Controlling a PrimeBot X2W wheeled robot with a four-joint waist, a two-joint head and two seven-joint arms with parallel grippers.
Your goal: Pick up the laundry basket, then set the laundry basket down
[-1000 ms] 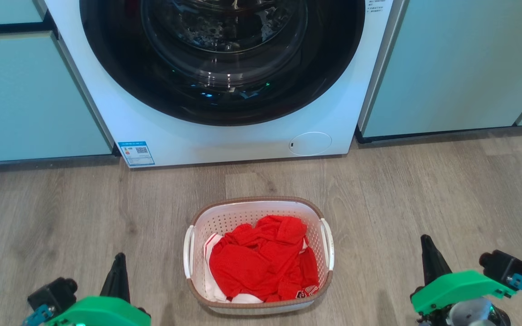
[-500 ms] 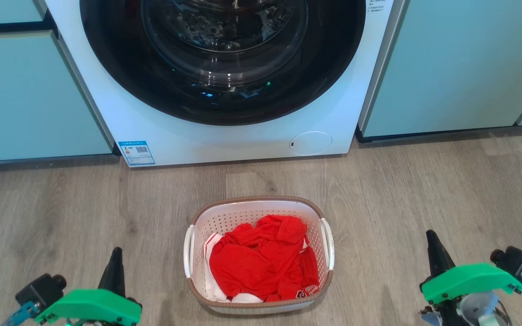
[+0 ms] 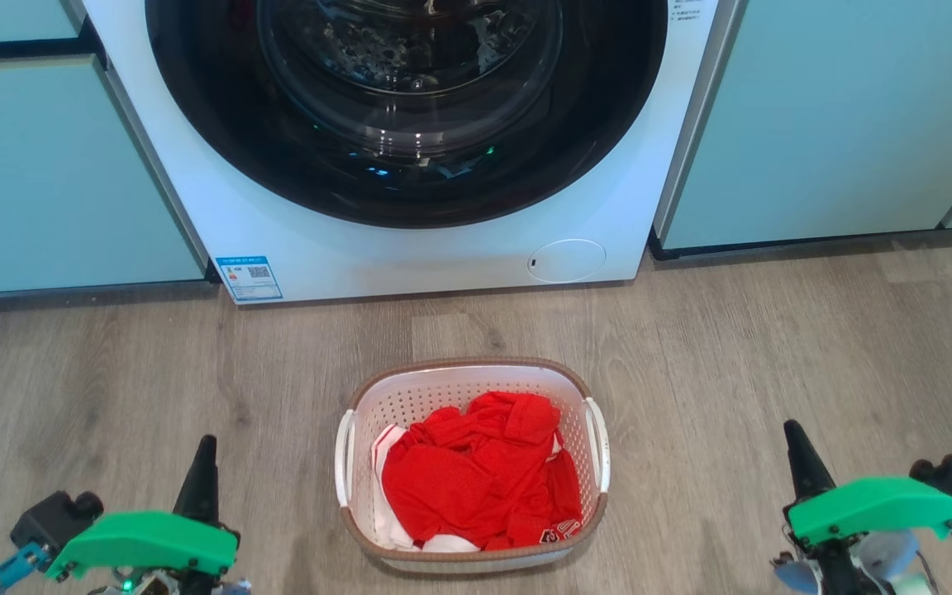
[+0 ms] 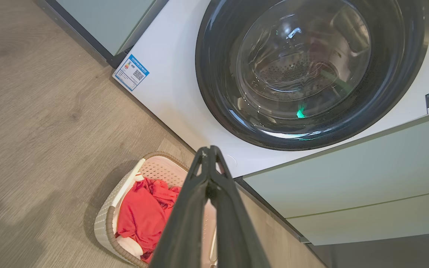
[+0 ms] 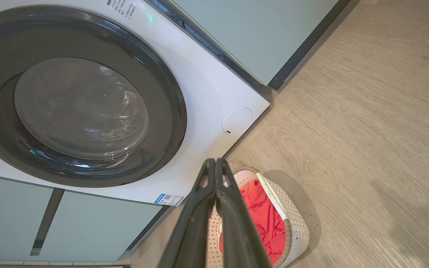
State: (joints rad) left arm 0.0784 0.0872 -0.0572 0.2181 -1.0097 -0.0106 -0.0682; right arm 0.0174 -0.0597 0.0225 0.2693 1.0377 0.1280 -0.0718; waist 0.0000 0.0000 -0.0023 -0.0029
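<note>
The laundry basket (image 3: 459,395) stands on the wood floor in front of the washing machine, white with perforated walls, a brown woven-look rim and white side handles, holding red and white clothes (image 3: 480,475). My left gripper (image 3: 202,450) is low at the left, well clear of the basket's left handle, fingers shut with nothing between them. My right gripper (image 3: 797,442) is low at the right, equally far from the right handle, also shut and empty. Each wrist view shows the basket (image 4: 104,227) (image 5: 296,223) past the closed fingertips (image 4: 209,150) (image 5: 214,162).
A white front-loading washing machine (image 3: 410,248) with a dark round door stands right behind the basket. Pale green cabinets (image 3: 54,182) (image 3: 840,124) flank it. Bare wood floor (image 3: 773,347) lies on both sides of the basket.
Both grippers have drifted slightly outward, away from the basket. The basket and clothes have stayed put.
</note>
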